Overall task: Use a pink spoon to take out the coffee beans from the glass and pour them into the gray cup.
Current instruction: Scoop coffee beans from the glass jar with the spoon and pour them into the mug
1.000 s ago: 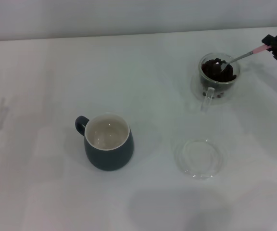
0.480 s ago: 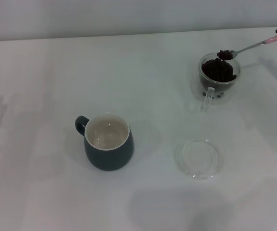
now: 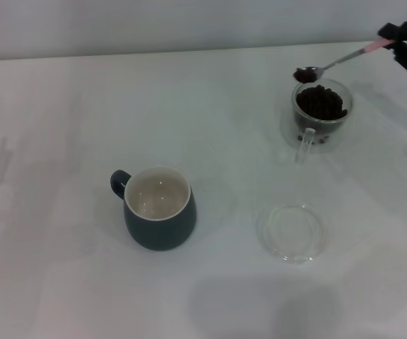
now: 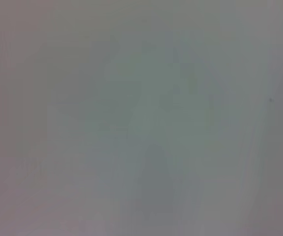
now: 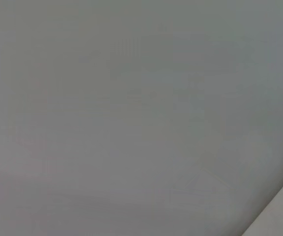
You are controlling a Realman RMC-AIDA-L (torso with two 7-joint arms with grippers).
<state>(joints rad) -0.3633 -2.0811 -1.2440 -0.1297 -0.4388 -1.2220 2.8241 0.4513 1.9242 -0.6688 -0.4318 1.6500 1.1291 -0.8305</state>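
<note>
A white bench (image 3: 62,268) is carrying the scene in the head view, with the gray cup (image 3: 157,208) sitting well away from the right gripper (image 3: 401,44), its cream inside showing no beans. A flat clear saucer (image 3: 292,232) is lying between that cup and the glass (image 3: 321,113), nearer the glass. The glass is standing just below and beside the fingers, holding a dark heap of coffee beans (image 3: 321,102). At the far right edge, the right gripper's fingers are pinching closed on the pale handle end of the pink spoon (image 3: 338,62), which is slanting down away from them. The spoon's metal bowl is hovering clear above the glass's far rim, loaded with a small dark mound of beans. The left gripper is appearing in no view, and both wrist views are showing only blank pale surface.
</note>
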